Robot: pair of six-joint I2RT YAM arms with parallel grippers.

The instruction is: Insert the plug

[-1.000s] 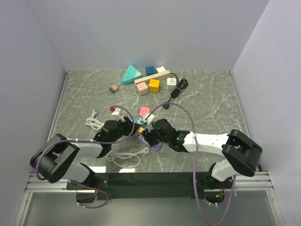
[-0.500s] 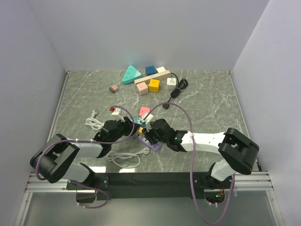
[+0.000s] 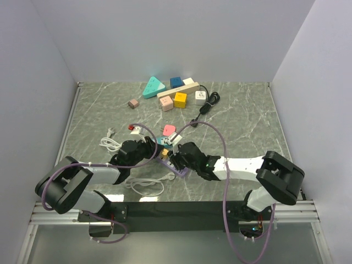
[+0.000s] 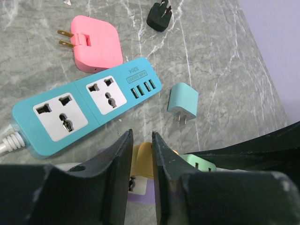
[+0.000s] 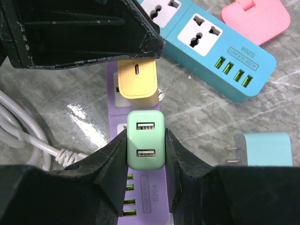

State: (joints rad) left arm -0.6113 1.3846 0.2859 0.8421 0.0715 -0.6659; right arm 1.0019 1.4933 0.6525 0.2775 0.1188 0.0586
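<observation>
A purple power strip [image 5: 145, 201] lies under both grippers; from above much of its length shows [image 3: 181, 171]. My right gripper [image 5: 146, 143] is shut on a mint-green plug [image 5: 146, 140] with two USB ports, held upright over the strip's socket; how deep it sits cannot be seen. Just beyond it a yellow plug [image 5: 137, 82] stands on the strip's other socket. My left gripper [image 4: 142, 136] is shut on that yellow plug [image 4: 143, 161], with the green plug [image 4: 199, 164] beside it. In the top view the two grippers [image 3: 155, 152] [image 3: 171, 155] meet head to head.
A blue power strip [image 4: 84, 105], a pink adapter [image 4: 96, 49], a loose teal plug [image 4: 183, 101] and a black plug [image 4: 159, 16] lie just beyond the grippers. A white cable [image 3: 144, 186] coils near the left arm. Several coloured adapters [image 3: 170, 93] sit at the back.
My right gripper has closed on the green plug and its arm has shifted slightly. The left gripper holds as before.
</observation>
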